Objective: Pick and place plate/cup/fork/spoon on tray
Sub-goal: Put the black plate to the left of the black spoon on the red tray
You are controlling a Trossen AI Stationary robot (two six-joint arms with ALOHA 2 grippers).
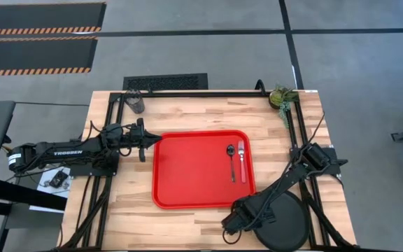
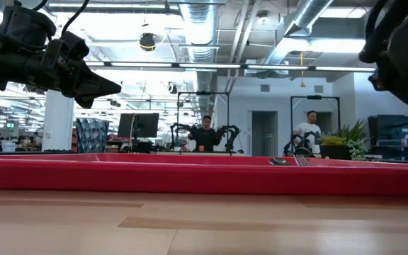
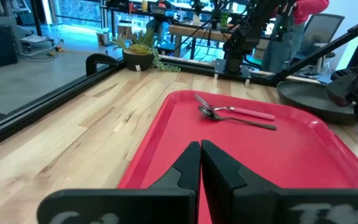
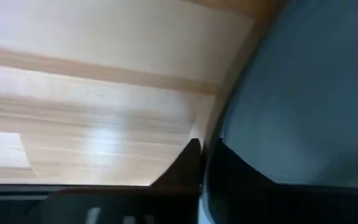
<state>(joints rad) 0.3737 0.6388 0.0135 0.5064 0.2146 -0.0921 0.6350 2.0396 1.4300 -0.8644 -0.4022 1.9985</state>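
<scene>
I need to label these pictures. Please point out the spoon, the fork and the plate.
spoon (image 1: 231,162): high view, on its handle.
fork (image 1: 241,159): high view, middle of its handle.
plate (image 1: 289,222): high view, on its bare flat centre.

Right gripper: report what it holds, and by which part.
The right gripper is closed on the plate, gripping its rim at the edge facing the table's near left; the plate is off the tray.

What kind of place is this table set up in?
Likely a robotics lab or workshop: exposed ceiling ducts, other robot arms on a bench where people stand, and hazard-striped floor mats beside the wooden table.
</scene>
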